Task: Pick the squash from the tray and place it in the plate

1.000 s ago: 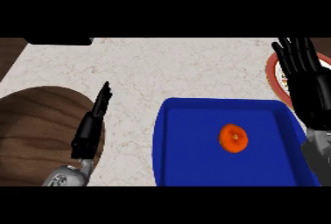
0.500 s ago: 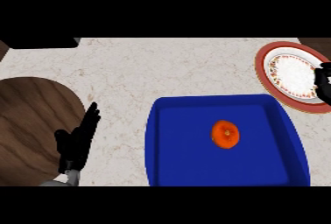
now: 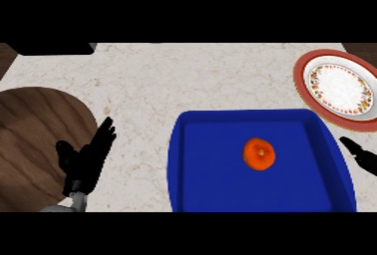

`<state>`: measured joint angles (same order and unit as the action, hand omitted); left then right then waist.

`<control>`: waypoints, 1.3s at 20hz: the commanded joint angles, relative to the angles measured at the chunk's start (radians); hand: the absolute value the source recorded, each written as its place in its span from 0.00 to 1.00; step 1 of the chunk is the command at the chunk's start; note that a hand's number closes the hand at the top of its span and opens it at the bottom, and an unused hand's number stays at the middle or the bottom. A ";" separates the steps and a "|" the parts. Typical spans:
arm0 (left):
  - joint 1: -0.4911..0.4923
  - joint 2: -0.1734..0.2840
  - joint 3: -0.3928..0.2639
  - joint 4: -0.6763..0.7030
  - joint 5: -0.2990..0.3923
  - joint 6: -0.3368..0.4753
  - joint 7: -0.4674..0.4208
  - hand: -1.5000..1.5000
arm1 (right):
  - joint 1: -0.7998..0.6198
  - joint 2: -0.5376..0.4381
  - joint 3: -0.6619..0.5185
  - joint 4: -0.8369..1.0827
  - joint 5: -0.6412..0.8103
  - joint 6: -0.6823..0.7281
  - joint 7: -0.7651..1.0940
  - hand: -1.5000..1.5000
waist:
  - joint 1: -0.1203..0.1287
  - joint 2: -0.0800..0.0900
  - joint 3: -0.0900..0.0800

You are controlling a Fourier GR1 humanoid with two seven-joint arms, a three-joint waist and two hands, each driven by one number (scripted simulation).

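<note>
Risks rolling the squash (image 3: 259,154) against tray (image 3: 193,164) wall if right hand (image 3: 361,154), fingers' state unclear, arrives off-centre.

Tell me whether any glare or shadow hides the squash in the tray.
Head view: no glare; the orange squash shows plainly on the blue tray floor, evenly lit, with only faint shading beside it. The plate is cut by the right edge.

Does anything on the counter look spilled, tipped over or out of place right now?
Nothing stands out. The squash lies inside the blue tray, the plate sits flat at the upper right with nothing on it, and no spill shows on the counter.
</note>
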<state>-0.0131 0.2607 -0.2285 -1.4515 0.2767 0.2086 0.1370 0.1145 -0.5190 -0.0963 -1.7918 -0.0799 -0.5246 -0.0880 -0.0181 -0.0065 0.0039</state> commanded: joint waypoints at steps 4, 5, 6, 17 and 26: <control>0.031 -0.023 -0.031 0.009 -0.013 0.012 0.054 0.50 | 0.135 -0.193 0.077 -0.108 0.100 0.155 0.217 0.00 | 0.009 0.006 -0.007; -0.018 0.002 -0.003 0.021 -0.009 0.004 0.071 0.50 | 0.146 -0.235 0.109 -0.133 0.125 0.190 0.268 0.00 | 0.005 0.008 -0.008; 0.017 0.000 -0.010 -0.014 0.007 -0.011 0.067 0.50 | 0.136 -0.293 0.087 -0.164 0.114 0.227 0.348 0.00 | 0.014 0.006 -0.009; 0.023 -0.004 0.006 -0.024 -0.003 -0.035 0.091 0.50 | -0.055 -0.310 0.297 -0.323 0.297 0.369 0.860 0.00 | 0.028 0.007 -0.005; -0.026 -0.065 0.001 0.028 -0.044 -0.011 0.094 0.50 | -0.249 -0.077 0.530 -0.184 0.515 0.411 1.071 0.00 | 0.026 0.008 -0.004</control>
<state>-0.0248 0.2204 -0.2176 -1.4499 0.2428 0.1793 0.1717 -0.0938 -0.6739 0.3662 -2.0335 0.3839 -0.1430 0.9274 0.0123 -0.0043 0.0044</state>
